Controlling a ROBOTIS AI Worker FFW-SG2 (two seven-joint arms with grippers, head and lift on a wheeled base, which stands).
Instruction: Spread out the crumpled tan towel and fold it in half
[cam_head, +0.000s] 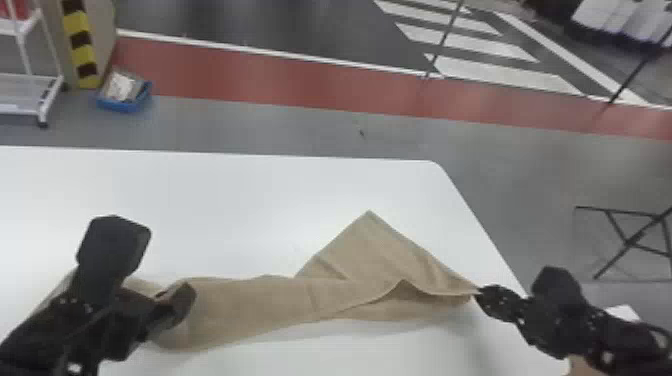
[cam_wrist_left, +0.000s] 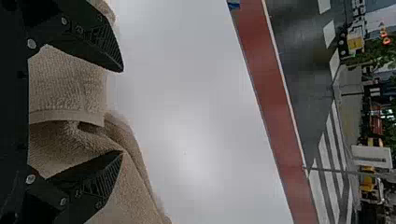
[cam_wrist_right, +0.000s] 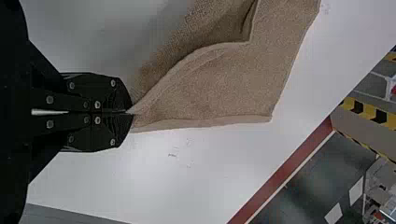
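Note:
The tan towel (cam_head: 250, 300) lies stretched sideways across the white table, creased, with one pointed flap toward the far side. At its left end my left gripper (cam_head: 155, 280) is over the cloth. In the left wrist view the left gripper (cam_wrist_left: 122, 112) stands open, with towel folds (cam_wrist_left: 70, 88) between and behind its fingers. My right gripper (cam_head: 481, 294) holds the towel's right corner. The right wrist view has the right gripper (cam_wrist_right: 130, 113) shut on that corner, the towel (cam_wrist_right: 233, 84) fanning out from its tips.
The white table (cam_head: 225, 200) extends beyond the towel, its right edge (cam_head: 480, 220) running close by my right gripper. On the floor past it are a blue bin (cam_head: 125, 102), a white rack (cam_head: 30, 77) and a black folding stand (cam_head: 630, 240).

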